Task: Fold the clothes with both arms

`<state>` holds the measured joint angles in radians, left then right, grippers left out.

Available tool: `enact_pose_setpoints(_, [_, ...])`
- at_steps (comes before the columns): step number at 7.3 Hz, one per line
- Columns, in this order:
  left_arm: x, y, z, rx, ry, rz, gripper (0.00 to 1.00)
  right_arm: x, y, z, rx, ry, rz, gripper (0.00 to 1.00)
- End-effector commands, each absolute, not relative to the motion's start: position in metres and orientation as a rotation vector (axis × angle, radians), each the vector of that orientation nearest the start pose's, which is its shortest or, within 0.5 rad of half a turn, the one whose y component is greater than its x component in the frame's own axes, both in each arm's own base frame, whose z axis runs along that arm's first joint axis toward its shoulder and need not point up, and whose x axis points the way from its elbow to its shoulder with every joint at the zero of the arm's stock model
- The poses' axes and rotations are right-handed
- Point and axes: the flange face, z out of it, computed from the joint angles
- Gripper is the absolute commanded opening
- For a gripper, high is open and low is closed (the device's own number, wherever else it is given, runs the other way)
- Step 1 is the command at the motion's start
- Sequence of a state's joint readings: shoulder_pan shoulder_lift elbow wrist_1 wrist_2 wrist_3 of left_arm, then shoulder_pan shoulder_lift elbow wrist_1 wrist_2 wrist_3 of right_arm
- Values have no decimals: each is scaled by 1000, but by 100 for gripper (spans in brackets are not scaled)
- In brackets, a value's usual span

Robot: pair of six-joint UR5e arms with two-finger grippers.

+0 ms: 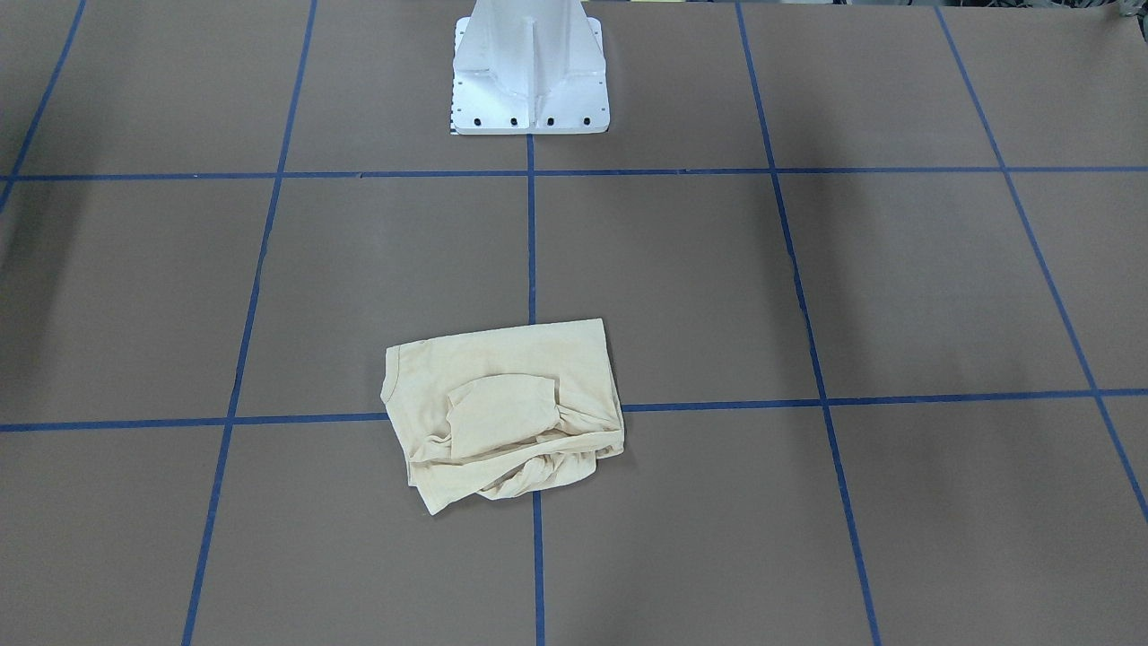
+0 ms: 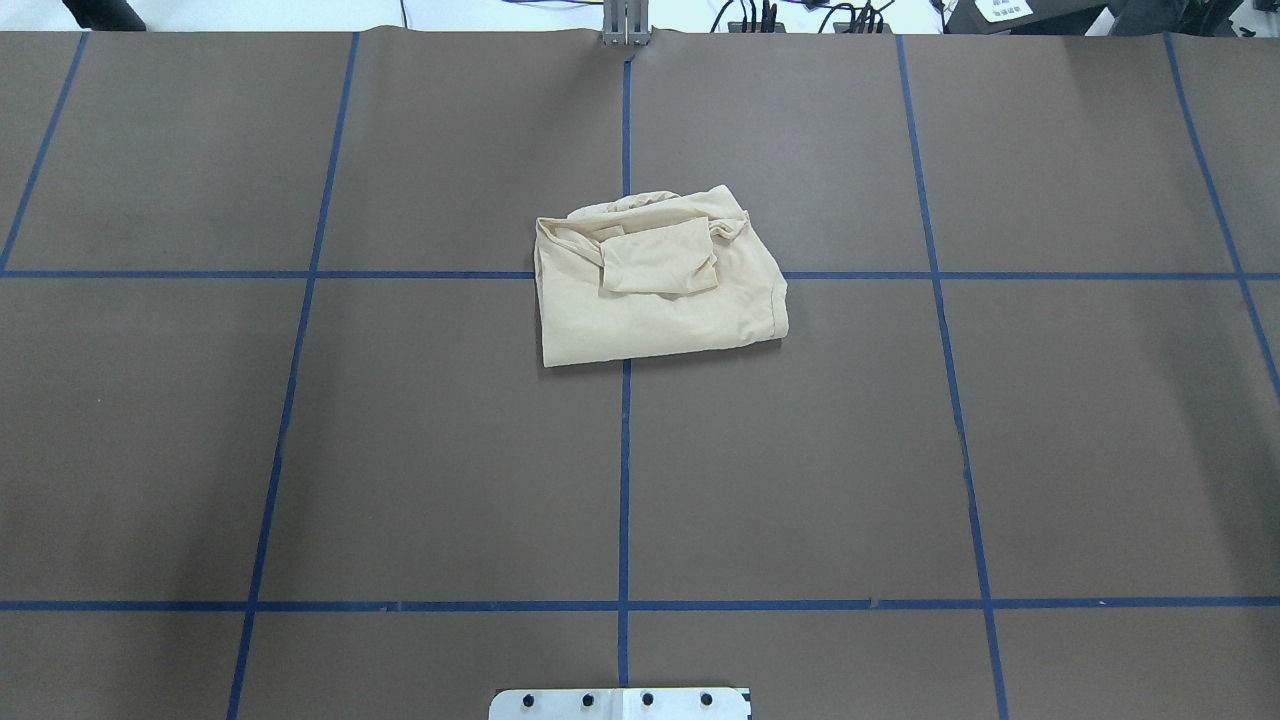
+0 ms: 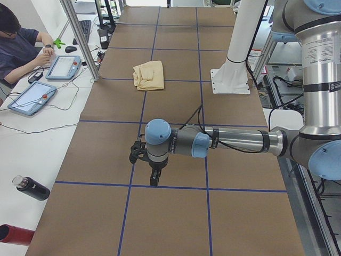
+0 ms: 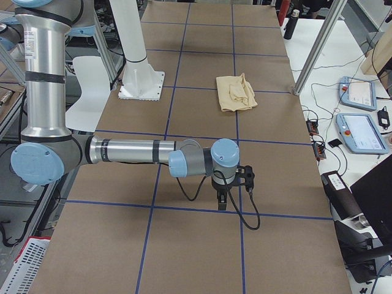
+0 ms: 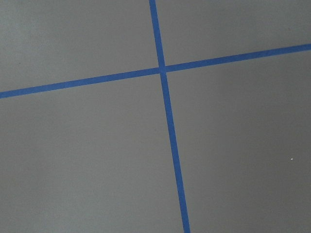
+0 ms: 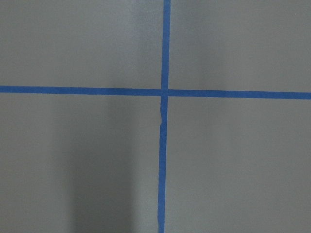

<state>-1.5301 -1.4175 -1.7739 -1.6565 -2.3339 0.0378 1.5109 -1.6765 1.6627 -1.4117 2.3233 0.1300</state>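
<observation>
Front-facing view: the shirt lay folded into a rough rectangle on the brown table. It covered a crossing of the blue tape lines, well apart from the white pedestal. A sleeve piece lay flat on top, and the edge away from the pedestal was bunched.

Overhead view: same bundle, seen from the robot's side. The neat straight edge faced the robot and the rumpled folds lay on the far side.

Left side view: only here did the left arm show, stretched low over the table. The left gripper pointed down near a tape line, well apart from the shirt. Could not tell how far open it was, but it was holding nothing. A person sat at a side bench with tablets.

Right side view: the right arm was likewise extended. The right gripper pointed down, far from the shirt; opening could not be told.

Left and right wrist views: each showed only bare table and a tape crossing.
</observation>
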Motion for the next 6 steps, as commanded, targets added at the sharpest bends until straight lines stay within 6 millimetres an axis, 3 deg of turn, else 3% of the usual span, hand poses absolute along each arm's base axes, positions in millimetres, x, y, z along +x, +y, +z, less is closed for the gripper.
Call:
enact_pose_setpoints(1, [-47,-438,619,128,760,125,99,38,-451,636,89,-762,12,100])
enact_pose_setpoints(4, [-47,-436,621,115,759,118,99,38,-456,605,72,-765,23,100])
enact_pose_setpoints(6, [-47,-434,620,92,762,109,99,38,-455,610,60,-764,30,100])
